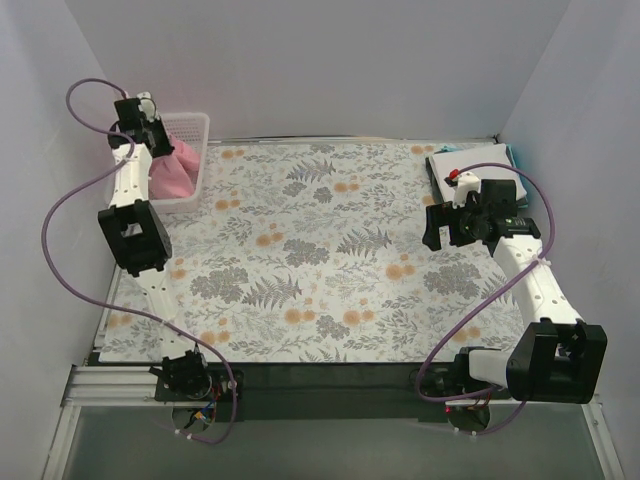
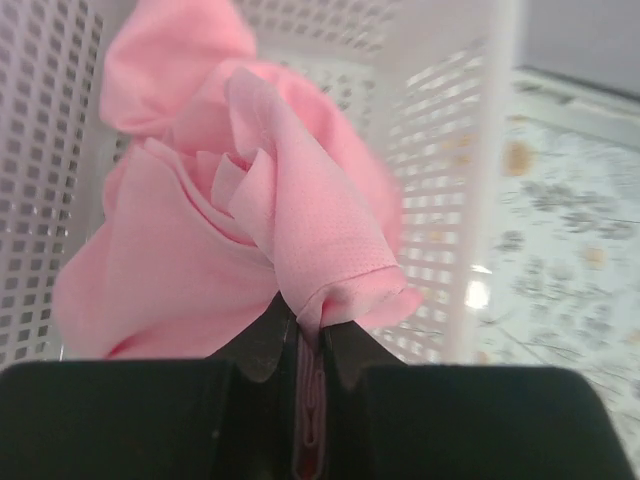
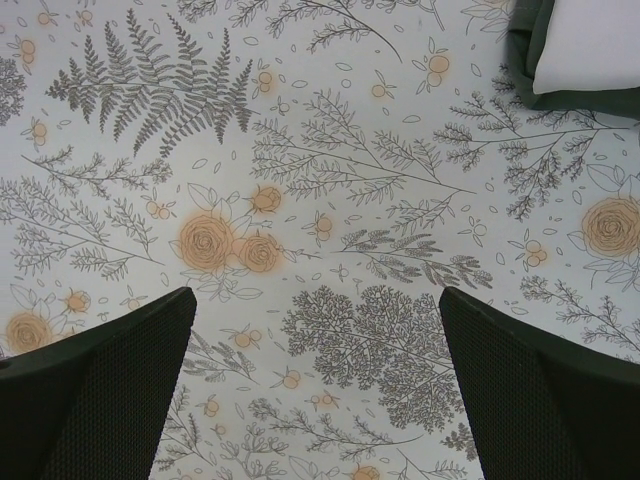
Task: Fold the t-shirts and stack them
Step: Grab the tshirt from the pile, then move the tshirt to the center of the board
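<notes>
In the basket point(image 2: 440, 200), pinching the unfolded pink t-shirt point(image 2: 200, 250) tight with the left pincer point(image 2: 308, 330), right pincer point(image 3: 317, 300) wide and empty, maybe two folded t-shirts point(image 1: 470, 160) stacked already.

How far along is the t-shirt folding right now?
Done: folded shirts sit stacked at the far right corner. In hand: the left pincer is shut on the pink t-shirt inside the basket. Remaining: lift it out, fold it on the tablecloth, stack it. The right pincer hangs open, empty.
</notes>
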You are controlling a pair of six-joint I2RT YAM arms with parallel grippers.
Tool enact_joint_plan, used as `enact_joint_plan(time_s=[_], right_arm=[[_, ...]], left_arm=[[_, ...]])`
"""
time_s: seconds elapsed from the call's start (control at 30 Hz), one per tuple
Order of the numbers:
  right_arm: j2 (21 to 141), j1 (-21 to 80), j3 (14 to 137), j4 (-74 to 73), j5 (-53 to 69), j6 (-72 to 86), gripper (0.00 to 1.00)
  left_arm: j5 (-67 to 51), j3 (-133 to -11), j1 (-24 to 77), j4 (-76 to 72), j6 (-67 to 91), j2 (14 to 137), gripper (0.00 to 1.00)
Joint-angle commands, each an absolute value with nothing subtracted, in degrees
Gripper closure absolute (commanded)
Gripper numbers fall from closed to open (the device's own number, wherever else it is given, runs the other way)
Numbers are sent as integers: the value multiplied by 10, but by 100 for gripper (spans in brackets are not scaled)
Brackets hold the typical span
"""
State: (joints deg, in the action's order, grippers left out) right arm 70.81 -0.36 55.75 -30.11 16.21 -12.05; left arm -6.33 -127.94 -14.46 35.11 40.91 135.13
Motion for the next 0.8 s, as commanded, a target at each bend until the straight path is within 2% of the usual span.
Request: enact_joint_plan(time_s=[0.0,0.4,0.63,0.77], right_arm=[[689,-4,580,-302,183,-120,2],[670,-4,584,-304,189,-115,2],[664,-5,583,-305,185,-115,2],[664,-5,583,-305,180,-115,2]], left_arm=[[-153,-1310,-144,317,413,1189,100],[-375,-1258,-99,224,540,977,100],[-446,-1131,6,204,554,904,100],[-474,-986,58,180,549,866,100]])
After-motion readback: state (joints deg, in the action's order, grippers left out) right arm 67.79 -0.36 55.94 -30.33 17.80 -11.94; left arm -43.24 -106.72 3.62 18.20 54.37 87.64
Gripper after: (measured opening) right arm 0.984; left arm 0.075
